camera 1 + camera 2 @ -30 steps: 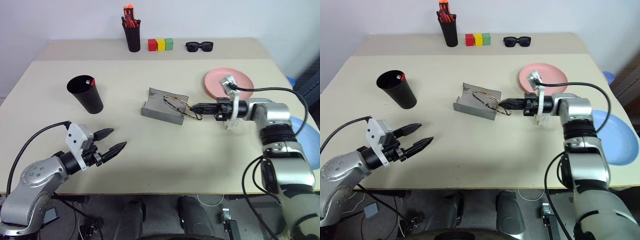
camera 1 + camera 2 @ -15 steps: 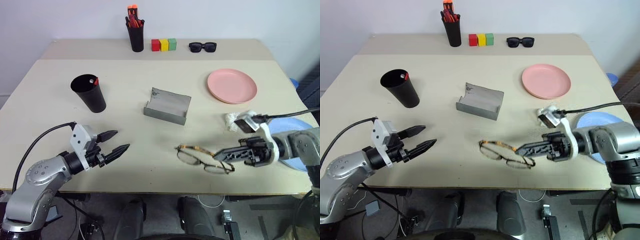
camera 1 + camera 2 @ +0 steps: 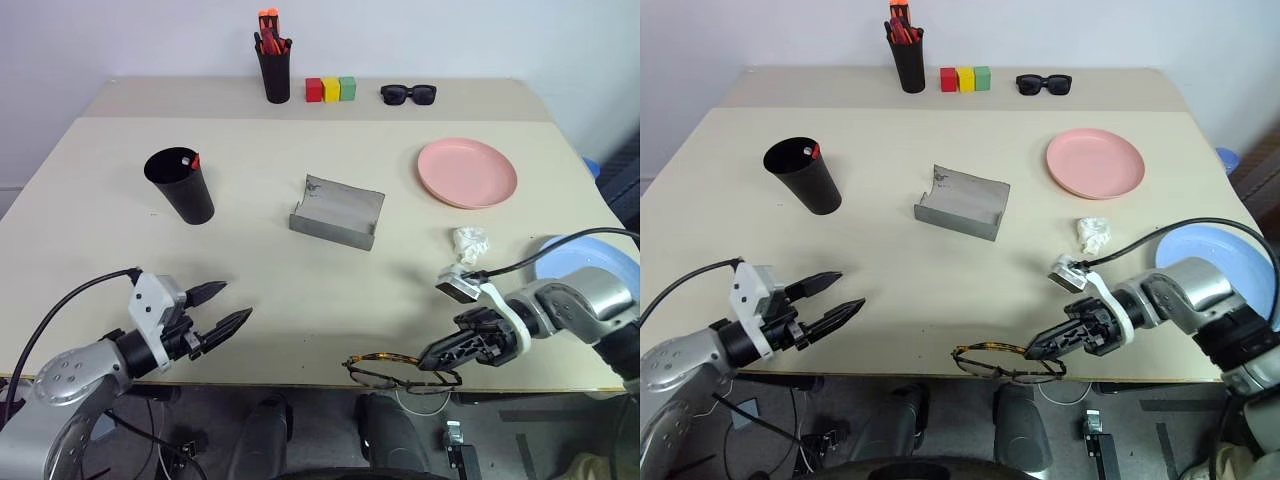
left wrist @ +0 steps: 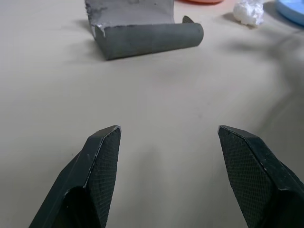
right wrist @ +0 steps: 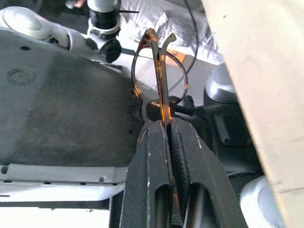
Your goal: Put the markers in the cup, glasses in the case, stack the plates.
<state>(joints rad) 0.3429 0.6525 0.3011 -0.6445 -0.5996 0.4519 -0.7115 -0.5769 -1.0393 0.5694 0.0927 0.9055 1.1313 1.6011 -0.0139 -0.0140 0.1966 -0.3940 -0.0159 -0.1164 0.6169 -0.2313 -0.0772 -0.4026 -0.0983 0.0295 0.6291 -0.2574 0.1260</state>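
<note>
Black fingers of the right gripper [image 3: 436,357] are clamped on the glasses [image 3: 400,370], out past the near table [image 3: 300,300] edge.

The pinch sits on the thin frame with the lenses hanging beyond the fingertips, probably so the frame can be turned before it goes into its shell. Up-table from that gripper lies the grey case [image 3: 337,212], open and empty, with room around it for a approach. A crumpled white scrap [image 3: 470,240] lies just behind the right gripper; the pink plate [image 3: 467,172] is farther back, the blue plate [image 3: 592,262] close to its outer side, not yet stacked. The left gripper [image 3: 222,309] hangs spread and empty near the front edge, the cup [image 3: 180,186] beyond it with a marker [image 3: 191,161] at its rim.
</note>
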